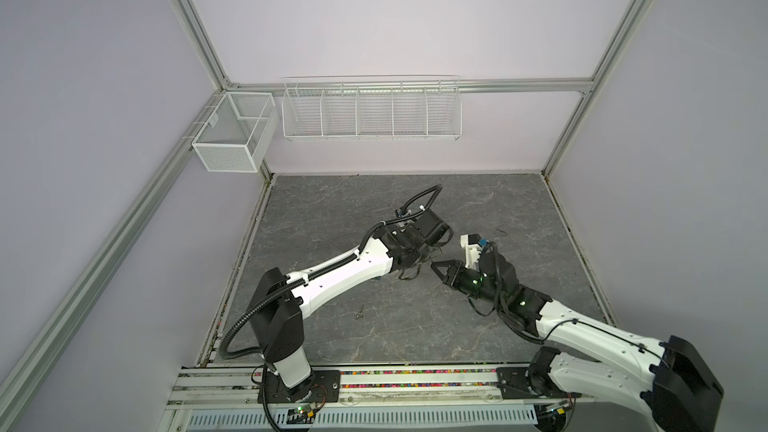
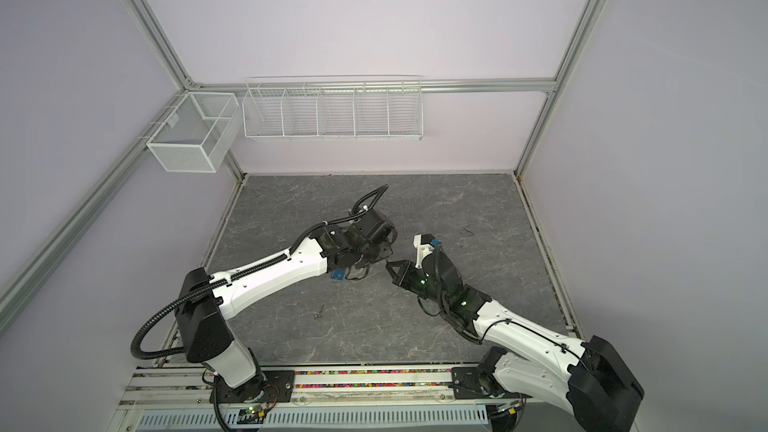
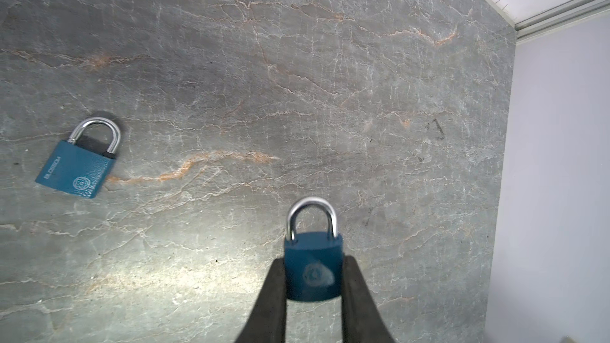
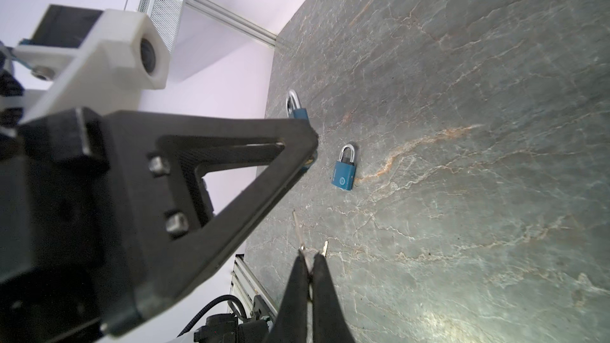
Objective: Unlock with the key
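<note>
Padlock [image 3: 312, 249] hangs above the middle of the surface [image 3: 297, 94], clamped by its body in the left gripper [image 3: 313, 268], apparently to steady it while the right gripper [image 4: 310, 259], pinched tight on the key [image 4: 298, 230], lines up close beside it

Wide bare stretch of grey marble-look tabletop [image 1: 332, 201] behind both arms, free to pass. Mid-table tight: left gripper [image 3: 315, 260] clamped on small blue padlock [image 3: 313, 273], right gripper [image 4: 310, 255] pinching silver key [image 4: 298, 226], tips almost meeting. Second blue padlock [image 3: 76, 168] flat beneath left forearm [image 1: 345, 268]. Tiny metal piece [image 1: 359, 312] front-centre. White wire baskets [image 1: 370, 110] on back and left walls, close together.
</note>
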Robot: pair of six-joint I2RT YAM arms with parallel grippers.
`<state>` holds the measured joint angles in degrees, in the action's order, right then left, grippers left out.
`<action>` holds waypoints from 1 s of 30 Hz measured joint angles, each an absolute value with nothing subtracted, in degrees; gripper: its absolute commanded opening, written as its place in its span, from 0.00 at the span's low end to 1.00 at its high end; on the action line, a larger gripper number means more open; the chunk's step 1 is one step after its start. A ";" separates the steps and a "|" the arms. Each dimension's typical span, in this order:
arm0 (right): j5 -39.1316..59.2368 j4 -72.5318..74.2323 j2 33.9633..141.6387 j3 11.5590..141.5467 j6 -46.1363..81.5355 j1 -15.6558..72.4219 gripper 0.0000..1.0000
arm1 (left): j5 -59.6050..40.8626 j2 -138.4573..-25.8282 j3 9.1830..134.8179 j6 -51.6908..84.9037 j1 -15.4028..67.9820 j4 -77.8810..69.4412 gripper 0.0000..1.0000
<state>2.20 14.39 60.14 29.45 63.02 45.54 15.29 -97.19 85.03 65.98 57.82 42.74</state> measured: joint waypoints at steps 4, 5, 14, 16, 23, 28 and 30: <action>1.30 15.86 61.54 29.47 63.64 45.54 0.06 | 15.59 -97.19 85.03 65.95 57.95 42.76 0.00; 1.28 16.05 61.98 29.47 63.72 45.54 0.06 | 15.59 -97.19 85.03 65.95 58.04 42.74 0.00; 0.89 17.43 64.05 29.93 64.40 45.52 0.06 | 15.57 -97.19 85.03 65.95 58.19 42.68 0.00; 0.91 17.72 64.49 30.00 64.60 45.47 0.06 | 15.49 -97.19 85.03 65.95 58.19 42.61 0.00; 0.91 18.90 65.56 30.04 65.60 45.41 0.06 | 15.35 -97.19 84.97 65.95 58.19 42.22 0.00; 1.43 18.94 65.54 30.11 66.13 44.34 0.06 | 15.11 -97.19 84.95 65.95 58.26 42.00 0.00; 2.48 19.27 65.87 30.15 66.61 43.22 0.06 | 15.11 -97.19 84.86 65.95 58.28 41.76 0.00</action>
